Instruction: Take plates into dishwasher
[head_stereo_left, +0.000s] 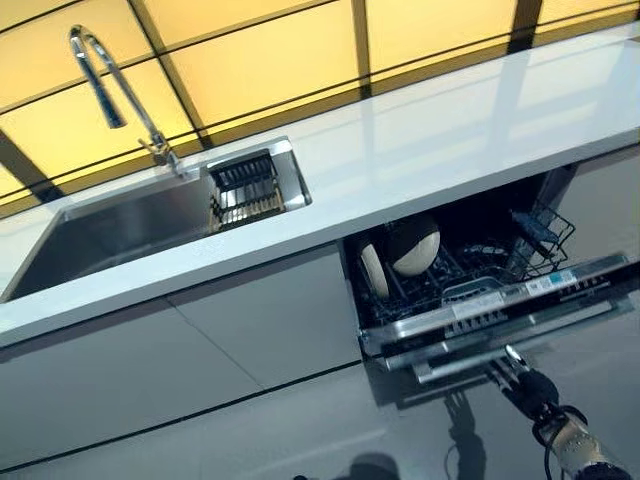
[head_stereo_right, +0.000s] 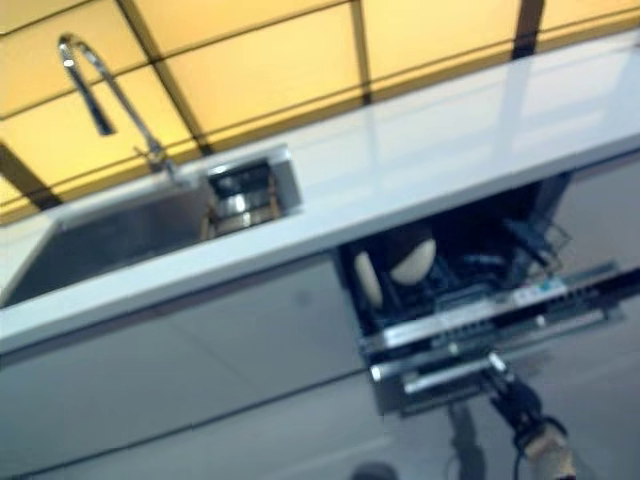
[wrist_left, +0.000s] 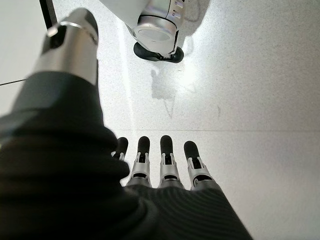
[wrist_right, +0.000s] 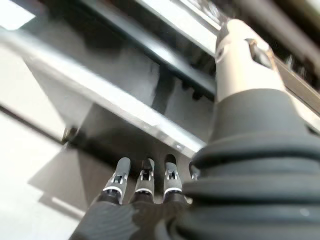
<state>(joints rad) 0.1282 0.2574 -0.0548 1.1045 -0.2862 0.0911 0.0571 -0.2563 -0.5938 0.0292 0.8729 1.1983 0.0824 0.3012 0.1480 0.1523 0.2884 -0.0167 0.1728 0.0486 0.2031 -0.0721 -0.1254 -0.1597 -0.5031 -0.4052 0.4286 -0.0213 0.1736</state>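
The dishwasher (head_stereo_left: 480, 320) under the white counter stands partly open, its door (head_stereo_left: 500, 330) tilted out. In its rack (head_stereo_left: 450, 275) one plate stands on edge, next to a round dark-and-cream bowl (head_stereo_left: 413, 245). My right hand (head_stereo_left: 525, 385) reaches up from the lower right with straight fingers just below the door's lower edge and holds nothing. In the right wrist view its fingers (wrist_right: 145, 182) point at the door's underside (wrist_right: 125, 100). My left hand (wrist_left: 160, 170) shows only in its wrist view, fingers straight, over bare floor, empty.
A long white counter (head_stereo_left: 420, 140) runs across the view. A steel sink (head_stereo_left: 110, 235) with a tall faucet (head_stereo_left: 110, 80) sits at the left, a dark drainer basket (head_stereo_left: 245, 190) at its right end. Grey cabinet fronts (head_stereo_left: 200, 350) fill the space left of the dishwasher.
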